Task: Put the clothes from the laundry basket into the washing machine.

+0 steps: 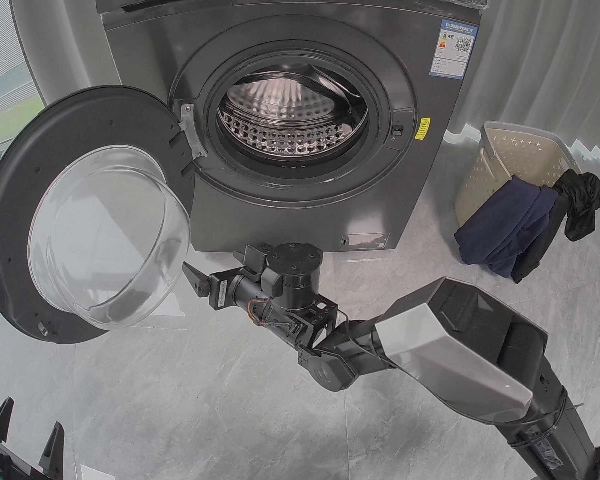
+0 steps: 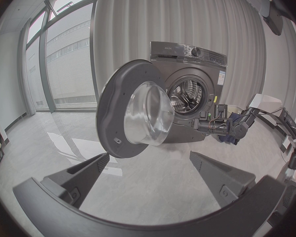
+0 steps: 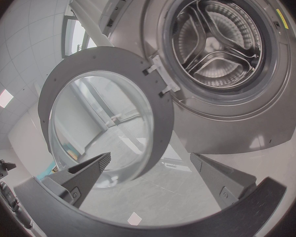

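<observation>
Your right hand hangs spread and empty before the washing machine, door swung wide for loading. Left hand is spread too. The clothes drape over the laundry basket rim, beside the machine.

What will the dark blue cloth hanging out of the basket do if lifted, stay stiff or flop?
Probably flop: the dark blue cloth sags in folds over the rim of the laundry basket. It would likely dangle rather than keep its shape. It may also tug the black cloth lying against it.
</observation>
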Available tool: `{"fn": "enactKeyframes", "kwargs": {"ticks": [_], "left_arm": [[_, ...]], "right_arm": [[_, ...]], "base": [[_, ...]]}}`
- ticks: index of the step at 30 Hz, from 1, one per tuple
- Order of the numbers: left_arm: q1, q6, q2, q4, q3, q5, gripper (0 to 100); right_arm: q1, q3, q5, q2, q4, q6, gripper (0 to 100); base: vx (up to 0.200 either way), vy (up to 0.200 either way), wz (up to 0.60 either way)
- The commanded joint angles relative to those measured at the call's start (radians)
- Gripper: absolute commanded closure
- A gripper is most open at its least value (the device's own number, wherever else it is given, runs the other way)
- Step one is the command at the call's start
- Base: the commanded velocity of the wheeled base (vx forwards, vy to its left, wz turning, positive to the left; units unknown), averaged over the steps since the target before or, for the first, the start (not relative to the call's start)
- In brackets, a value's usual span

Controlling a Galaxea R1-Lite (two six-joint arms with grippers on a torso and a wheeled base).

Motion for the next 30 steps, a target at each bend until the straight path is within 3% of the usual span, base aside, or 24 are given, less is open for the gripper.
{"fn": "enactKeyframes", "kwargs": {"ticks": [1,5,8,12,14,16,20,25,30], "left_arm": [[0.000,-0.001,-0.011,0.000,0.016,0.001,0],[0.000,-0.002,-0.011,-0.002,0.018,0.001,0],[0.000,-0.004,-0.011,0.000,0.016,-0.001,0],[0.000,-0.005,-0.011,0.000,0.016,-0.001,0],[0.000,-0.005,-0.011,0.000,0.016,-0.001,0],[0.000,-0.005,-0.011,0.000,0.016,-0.001,0],[0.000,-0.005,-0.011,0.000,0.016,-0.001,0],[0.000,-0.004,-0.011,0.000,0.016,-0.001,0],[0.000,-0.005,-0.011,0.000,0.016,-0.001,0]], "right_arm": [[-0.002,-0.005,-0.006,0.015,-0.002,-0.001,0],[-0.006,0.007,-0.009,0.008,-0.008,-0.005,0],[-0.018,0.068,-0.011,-0.035,-0.012,-0.022,0],[-0.141,0.315,-0.006,-0.310,-0.016,-0.086,0],[-0.173,0.374,0.001,-0.365,-0.018,-0.105,0],[-0.294,0.564,0.033,-0.537,-0.064,-0.205,0],[-0.467,0.857,0.104,-0.775,-0.140,-0.277,0],[-0.587,1.150,0.116,-1.003,-0.159,-0.301,0],[-0.650,1.311,0.122,-1.138,-0.234,-0.297,0]], "base": [[0.000,0.000,0.00],[0.000,0.000,0.00],[0.000,0.000,0.00],[0.000,0.000,0.00],[0.000,0.000,0.00],[0.000,0.000,0.00],[0.000,0.000,0.00],[0.000,0.000,0.00],[0.000,0.000,0.00]]}}
